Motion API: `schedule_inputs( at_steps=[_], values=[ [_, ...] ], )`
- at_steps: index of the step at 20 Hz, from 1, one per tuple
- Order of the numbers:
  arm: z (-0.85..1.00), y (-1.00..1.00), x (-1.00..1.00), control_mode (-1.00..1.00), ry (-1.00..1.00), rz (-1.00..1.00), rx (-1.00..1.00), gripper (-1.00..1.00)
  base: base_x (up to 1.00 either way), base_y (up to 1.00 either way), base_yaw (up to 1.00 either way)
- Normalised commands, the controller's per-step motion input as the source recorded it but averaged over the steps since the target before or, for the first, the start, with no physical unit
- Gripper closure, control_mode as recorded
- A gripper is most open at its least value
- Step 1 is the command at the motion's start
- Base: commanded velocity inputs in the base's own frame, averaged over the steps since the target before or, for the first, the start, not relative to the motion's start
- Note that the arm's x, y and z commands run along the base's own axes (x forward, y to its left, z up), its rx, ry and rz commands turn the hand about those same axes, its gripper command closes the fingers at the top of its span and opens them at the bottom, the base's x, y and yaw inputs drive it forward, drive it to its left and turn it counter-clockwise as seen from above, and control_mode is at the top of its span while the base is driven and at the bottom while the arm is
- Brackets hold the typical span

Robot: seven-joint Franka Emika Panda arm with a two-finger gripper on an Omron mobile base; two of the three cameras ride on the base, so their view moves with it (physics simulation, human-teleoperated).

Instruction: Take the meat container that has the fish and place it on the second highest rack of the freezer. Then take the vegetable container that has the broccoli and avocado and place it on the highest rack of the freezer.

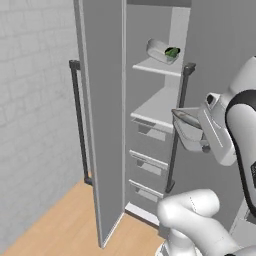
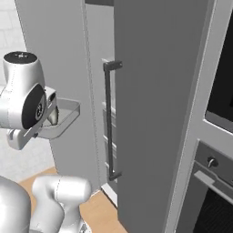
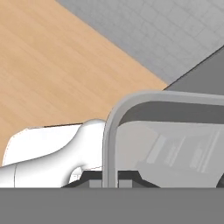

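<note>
The freezer [image 1: 105, 125] is seen with its door swung open, the long dark bar handle [image 1: 79, 122] on the door's outer face. Inside, two pale shelf boards are visible above a stack of grey drawers [image 1: 150, 162]. On the upper shelf board [image 1: 155, 66] a clear container [image 1: 162, 51] is resting, tilted somewhat, with a bright green clump of broccoli [image 1: 172, 51] inside it; the avocado cannot be made out. The lower shelf board [image 1: 157, 107] is bare where it can be seen.

A second container [image 1: 189, 127] — a grey tray with a thick rounded rim — is held in the air by the pincer [image 1: 205, 145], just in front of the lower shelf board and apart from it. The pincer is closed on the tray's near edge, its tips seen on either side of the rim in the hand view. A thin silvery fish [image 1: 186, 118] is seen lying in the tray.

In the right base view the same tray [image 2: 61, 119] is shown jutting out from the wrist toward the freezer's open door, its rim level. A second dark handle [image 2: 108, 120] is seen on the tall grey panel beside it, and a black-glass oven [image 2: 218, 150] stands at the right.

In the hand view the tray's rim [image 3: 109, 144] is seen arching close to the camera, with the wooden floor [image 3: 57, 74] beyond it.
</note>
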Motion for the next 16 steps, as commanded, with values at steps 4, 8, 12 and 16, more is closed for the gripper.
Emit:
schedule_inputs(
  at_steps=[4, 8, 12, 16],
  values=[
    [0.00, 0.00, 0.00, 1.00, 0.00, 0.00, 0.00, 1.00, 0.46, 0.07, -0.20],
    [0.00, 0.00, 0.00, 1.00, 0.00, 0.00, 0.00, 1.00, 0.65, 0.22, -0.24],
    [0.00, 0.00, 0.00, 1.00, 0.00, 0.00, 0.00, 1.00, 0.62, 0.35, -0.21],
    [0.00, 0.00, 0.00, 1.00, 0.00, 0.00, 0.00, 1.00, 0.48, 0.13, -0.21]
  ],
)
